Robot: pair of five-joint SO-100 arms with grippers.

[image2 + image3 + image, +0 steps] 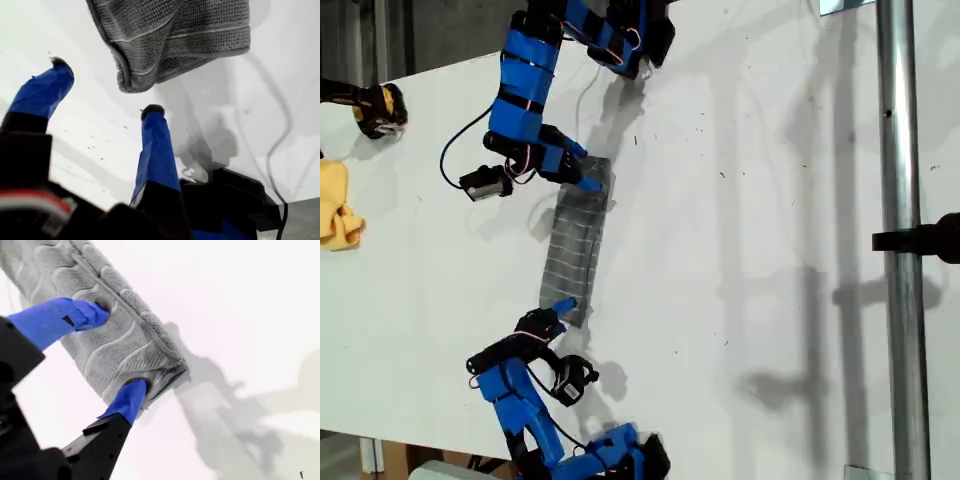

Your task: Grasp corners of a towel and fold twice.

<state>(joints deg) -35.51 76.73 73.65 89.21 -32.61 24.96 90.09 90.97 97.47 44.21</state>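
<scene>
Two blue arms bracket one grey striped towel (575,245), which lies as a narrow, already doubled strip on the white surface (750,250), left of centre in the exterior view. My first gripper (106,85) hangs spread just short of one folded end, touching nothing. My second gripper (119,351) straddles the other end, jaws wide, cloth between them but not pinched.

I judge the fold is done. To do another well, each gripper should close low on both layers at a corner, not on the top layer alone. The lift should be level, so the strip does not twist or slide.

Count: one towel, two arms, two grippers, and one yellow cloth (338,205) at the exterior view's left edge.
</scene>
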